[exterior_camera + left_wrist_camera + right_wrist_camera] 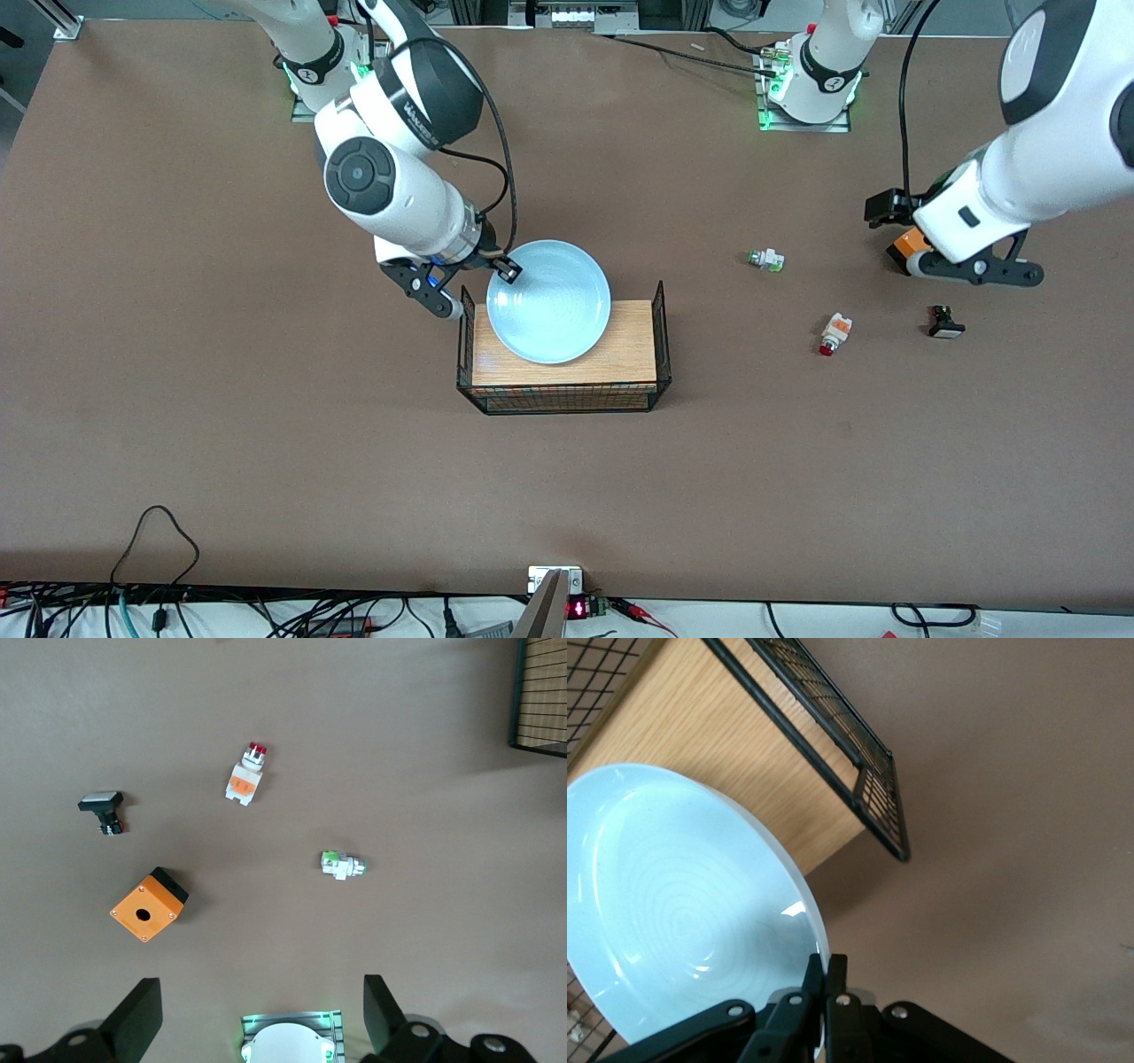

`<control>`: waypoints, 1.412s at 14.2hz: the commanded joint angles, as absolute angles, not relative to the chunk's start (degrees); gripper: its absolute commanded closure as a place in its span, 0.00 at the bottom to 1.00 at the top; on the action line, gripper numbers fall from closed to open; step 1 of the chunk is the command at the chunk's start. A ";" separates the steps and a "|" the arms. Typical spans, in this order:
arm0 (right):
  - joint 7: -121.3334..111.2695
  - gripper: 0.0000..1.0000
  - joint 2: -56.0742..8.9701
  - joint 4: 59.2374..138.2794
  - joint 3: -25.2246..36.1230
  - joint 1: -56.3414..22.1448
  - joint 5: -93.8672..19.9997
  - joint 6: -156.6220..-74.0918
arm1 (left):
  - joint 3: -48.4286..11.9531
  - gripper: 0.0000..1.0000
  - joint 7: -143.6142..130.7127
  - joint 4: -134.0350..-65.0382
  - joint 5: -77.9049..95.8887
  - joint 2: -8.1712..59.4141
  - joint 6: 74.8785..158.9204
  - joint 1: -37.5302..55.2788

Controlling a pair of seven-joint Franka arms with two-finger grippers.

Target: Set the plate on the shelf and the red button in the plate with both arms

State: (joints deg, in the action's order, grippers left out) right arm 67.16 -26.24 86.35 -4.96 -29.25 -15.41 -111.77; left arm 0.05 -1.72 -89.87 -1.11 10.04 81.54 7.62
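Observation:
The pale light-blue plate (549,301) lies over the wooden board of a wire basket (660,328), its far rim overhanging the board. My right gripper (506,269) is shut on the plate's rim at the right arm's end; the right wrist view shows the plate (682,912) and the closed gripper (826,967). The red button (834,333) lies on its side on the table toward the left arm's end, also in the left wrist view (245,776). My left gripper (979,268) hovers open and empty over the table beside an orange box (905,246); it also shows in its own view (261,1019).
A white button with a green cap (765,260) lies farther from the front camera than the red one. A black button with a white cap (944,322) lies under the left gripper's side. The basket has upright wire ends (873,788). The orange box (149,904) has a hole in its top.

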 commanded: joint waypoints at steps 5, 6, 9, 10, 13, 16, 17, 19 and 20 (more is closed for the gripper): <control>66.27 0.95 -29.18 86.57 -4.13 -29.71 -13.53 -117.77 | 0.18 0.00 16.20 -105.68 -2.20 13.18 108.38 2.38; 66.97 0.49 -29.27 86.57 -4.13 -29.79 -13.97 -118.03 | 0.00 0.00 19.65 -110.69 -2.11 12.84 116.72 1.94; 65.39 0.00 -27.69 86.48 -4.13 -30.06 -9.50 -116.81 | -0.61 0.00 21.00 -122.91 -2.11 12.57 135.55 2.20; 65.22 0.00 -26.21 86.48 -4.13 -30.06 -9.41 -115.76 | -0.62 0.00 21.35 -126.70 -2.20 12.83 142.05 2.37; 64.52 0.00 -21.11 86.22 -4.04 -29.62 -8.62 -111.72 | -0.70 0.00 24.42 -131.31 -2.20 15.98 151.60 2.46; 55.85 0.00 -16.01 86.13 -4.04 -25.86 -8.53 -105.84 | -0.70 0.00 26.02 -131.31 -2.20 18.89 153.28 2.02; 51.03 0.00 -14.52 86.13 -4.04 -23.58 -8.26 -103.56 | -0.70 0.00 26.02 -131.31 -2.20 19.51 153.37 2.02; 41.10 0.00 -12.93 86.22 -4.04 -19.53 -5.82 -99.86 | -0.62 0.00 26.02 -131.31 -2.20 21.08 155.47 2.02; 35.74 0.00 -12.31 86.39 -4.04 -17.25 -3.71 -98.36 | -0.62 0.06 26.02 -131.31 -2.20 22.49 156.96 1.93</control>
State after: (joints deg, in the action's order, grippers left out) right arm 44.55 -13.61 85.32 -3.39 -21.21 -6.33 -100.63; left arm -0.72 24.78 -131.65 -1.52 20.25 154.31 2.29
